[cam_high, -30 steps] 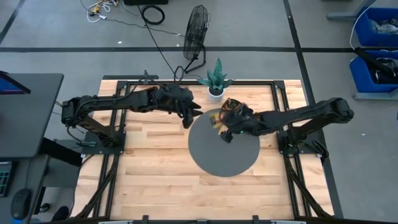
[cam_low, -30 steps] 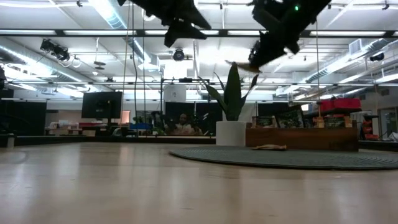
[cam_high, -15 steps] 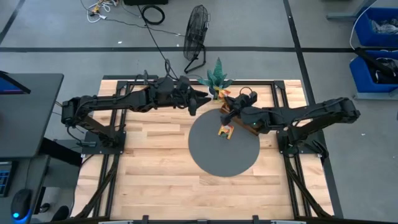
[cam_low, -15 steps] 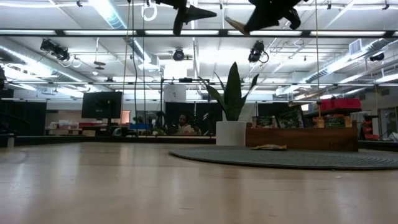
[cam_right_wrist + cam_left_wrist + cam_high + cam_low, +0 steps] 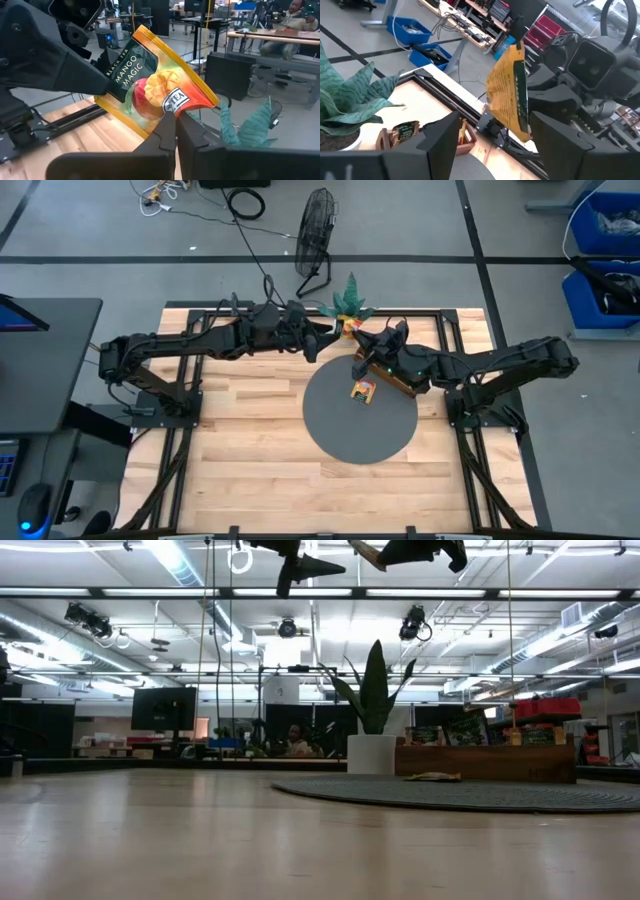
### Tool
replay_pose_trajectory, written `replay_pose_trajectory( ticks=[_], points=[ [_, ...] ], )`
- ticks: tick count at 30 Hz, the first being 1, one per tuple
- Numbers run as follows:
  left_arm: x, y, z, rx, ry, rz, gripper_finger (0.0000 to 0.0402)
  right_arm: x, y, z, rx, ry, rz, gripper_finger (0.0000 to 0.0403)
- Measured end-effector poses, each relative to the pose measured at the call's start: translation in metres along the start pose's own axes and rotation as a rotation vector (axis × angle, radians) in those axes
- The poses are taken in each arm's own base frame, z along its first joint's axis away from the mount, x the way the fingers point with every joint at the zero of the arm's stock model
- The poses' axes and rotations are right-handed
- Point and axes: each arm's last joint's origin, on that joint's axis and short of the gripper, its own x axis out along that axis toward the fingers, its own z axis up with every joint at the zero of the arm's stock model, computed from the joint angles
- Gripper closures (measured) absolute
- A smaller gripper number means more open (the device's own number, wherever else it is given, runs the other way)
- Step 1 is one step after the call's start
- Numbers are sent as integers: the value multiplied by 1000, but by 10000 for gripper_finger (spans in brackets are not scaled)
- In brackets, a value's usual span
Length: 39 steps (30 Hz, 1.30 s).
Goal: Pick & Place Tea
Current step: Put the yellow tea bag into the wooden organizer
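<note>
Both arms have gone up and back. A second ago the right gripper was over the far edge of the round grey mat. Now it is high above the far edge of the table, near the plant. The left gripper has come there too, and the two point at each other.

The right gripper's fingers are pinched tight on the bottom corner of one tea sachet. It holds the sachet up in the air with the flat side showing. I think this is so the other arm can take it. The left gripper's fingers are spread wide, one on each side of the sachet, and do not hold it yet.

The sachet is orange and yellow, with a dark green part and a picture of a mango. It looks thin and a bit bent.

Another orange sachet lies on the mat, just beside the wooden tray.
</note>
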Motion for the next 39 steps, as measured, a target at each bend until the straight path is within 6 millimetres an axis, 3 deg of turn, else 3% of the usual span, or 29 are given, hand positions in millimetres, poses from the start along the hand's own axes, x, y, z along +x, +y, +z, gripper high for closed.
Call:
replay_pose_trajectory(
  ticks=[6, 11, 23, 30, 39],
  points=[
    [0, 0, 0, 1, -4, 6, 167, 0, 0, 1, 6, -4, 11, 403],
    [2, 1, -2, 4, 10, 4, 204, 0, 1, 2, 17, -13, 19, 403],
    [6, 2, -5, 85, 33, -30, 392, 3, 2, 1, 7, -1, 60, 403],
    [6, 3, -6, 113, 44, -24, 398, 3, 2, -1, -72, 10, 85, 391],
    [5, 3, -10, 129, 111, -56, 400, -14, -6, 12, -118, 5, 216, 313]
  ],
)
